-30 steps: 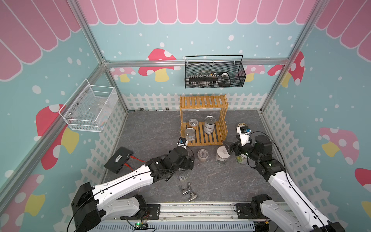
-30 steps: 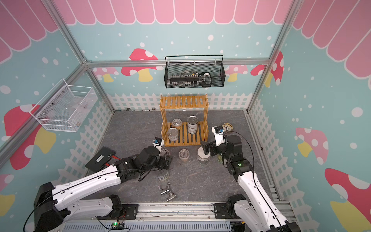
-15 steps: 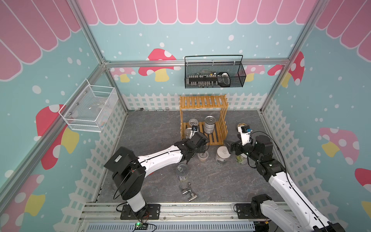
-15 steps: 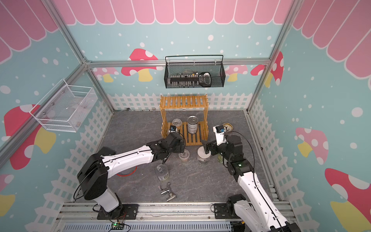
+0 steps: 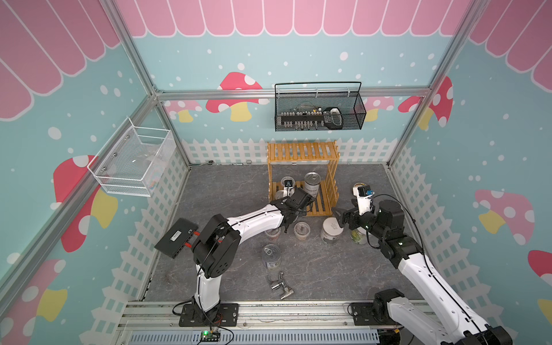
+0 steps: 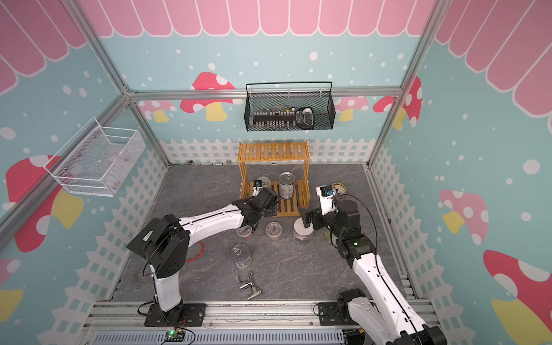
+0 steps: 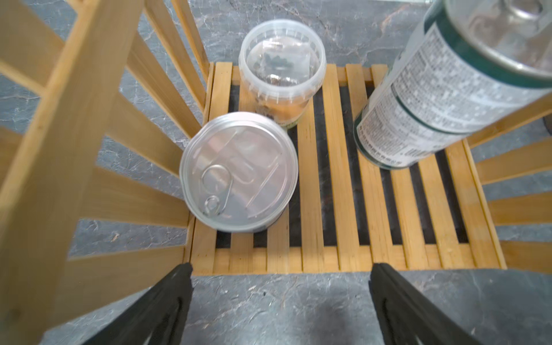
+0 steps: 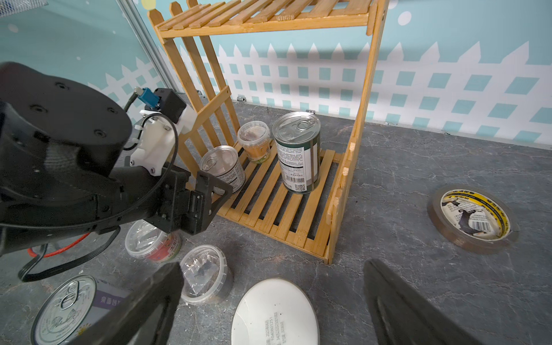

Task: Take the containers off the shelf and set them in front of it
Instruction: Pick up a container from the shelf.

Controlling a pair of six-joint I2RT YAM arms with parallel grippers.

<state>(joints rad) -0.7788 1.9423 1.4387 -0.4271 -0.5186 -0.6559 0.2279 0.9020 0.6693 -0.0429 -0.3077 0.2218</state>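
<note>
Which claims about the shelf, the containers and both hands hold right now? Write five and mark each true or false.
1. Three containers stand on the shelf's lower tier: a pull-tab tin, a clear tub and a tall can. True.
2. A tin stands on the top tier. False: it is bare.
3. The left hand is open at the shelf's front edge, gripping nothing. True.
4. The tape roll lies on the shelf. False: it lies on the floor beside it.
5. The right hand is shut on the white-lidded jar. False: it is open above the jar.
</note>
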